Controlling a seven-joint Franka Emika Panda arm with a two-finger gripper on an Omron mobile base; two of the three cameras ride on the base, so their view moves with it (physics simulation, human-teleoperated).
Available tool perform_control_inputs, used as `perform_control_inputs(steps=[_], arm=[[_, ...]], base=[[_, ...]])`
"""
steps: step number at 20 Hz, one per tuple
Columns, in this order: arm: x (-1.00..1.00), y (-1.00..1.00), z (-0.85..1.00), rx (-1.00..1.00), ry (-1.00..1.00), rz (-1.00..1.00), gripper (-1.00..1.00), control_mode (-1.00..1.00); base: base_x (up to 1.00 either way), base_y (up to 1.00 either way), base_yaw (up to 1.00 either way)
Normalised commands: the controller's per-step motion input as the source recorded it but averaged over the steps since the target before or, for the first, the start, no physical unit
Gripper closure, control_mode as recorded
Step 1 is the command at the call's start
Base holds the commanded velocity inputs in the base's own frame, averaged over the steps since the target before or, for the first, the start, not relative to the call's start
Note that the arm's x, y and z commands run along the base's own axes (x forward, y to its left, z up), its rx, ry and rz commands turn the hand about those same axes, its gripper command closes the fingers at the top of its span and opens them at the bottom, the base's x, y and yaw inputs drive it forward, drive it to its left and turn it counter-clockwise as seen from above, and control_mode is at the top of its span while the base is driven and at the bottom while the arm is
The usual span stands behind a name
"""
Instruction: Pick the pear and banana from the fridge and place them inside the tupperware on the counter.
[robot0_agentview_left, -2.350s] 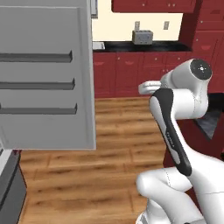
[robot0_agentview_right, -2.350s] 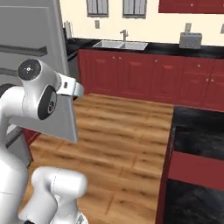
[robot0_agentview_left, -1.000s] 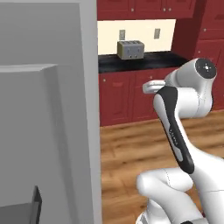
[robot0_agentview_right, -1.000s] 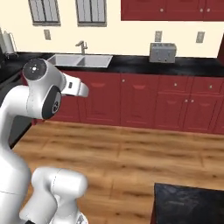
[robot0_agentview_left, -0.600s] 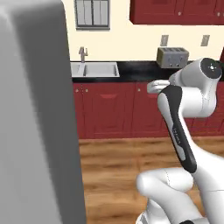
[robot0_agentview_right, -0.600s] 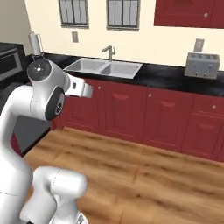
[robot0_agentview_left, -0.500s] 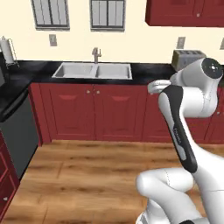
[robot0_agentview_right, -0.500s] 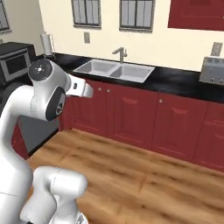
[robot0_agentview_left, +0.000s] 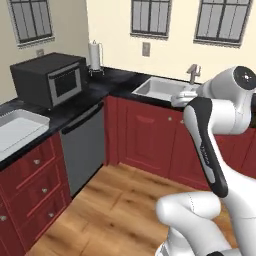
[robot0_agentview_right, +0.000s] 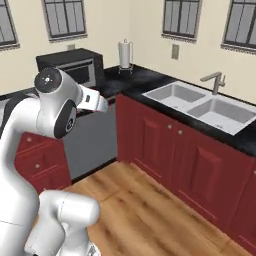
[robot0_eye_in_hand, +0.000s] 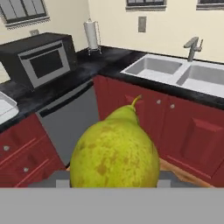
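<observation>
the base has swung away from the fridge; the tupperware (robot0_agentview_left: 17, 127) on the counter (robot0_agentview_left: 70, 107) now appears, pincer (robot0_eye_in_hand: 114, 186) part-open around the pear (robot0_eye_in_hand: 114, 153).

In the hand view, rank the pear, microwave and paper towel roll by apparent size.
1. pear, though only because it sits right against the camera
2. microwave
3. paper towel roll

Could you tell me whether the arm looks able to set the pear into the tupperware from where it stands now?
Probably not yet: the gripper holds the pear above the floor, while the tupperware lies on the counter far left.
</observation>
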Motion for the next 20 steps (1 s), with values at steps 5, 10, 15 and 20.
perform_control_inputs(steps=[5, 10, 15, 20], arm=[[0.0, 0.0, 0.0, 0.0, 0.0, 0.0, 1.0, 1.0], [0.0, 0.0, 0.0, 0.0, 0.0, 0.0, 1.0, 1.0], [0.0, 0.0, 0.0, 0.0, 0.0, 0.0, 1.0, 1.0], [0.0, 0.0, 0.0, 0.0, 0.0, 0.0, 1.0, 1.0]], base=[[1.0, 0.0, 0.65], [1.0, 0.01, 0.65], [1.0, 0.15, 0.62], [0.63, 0.48, 0.56]])
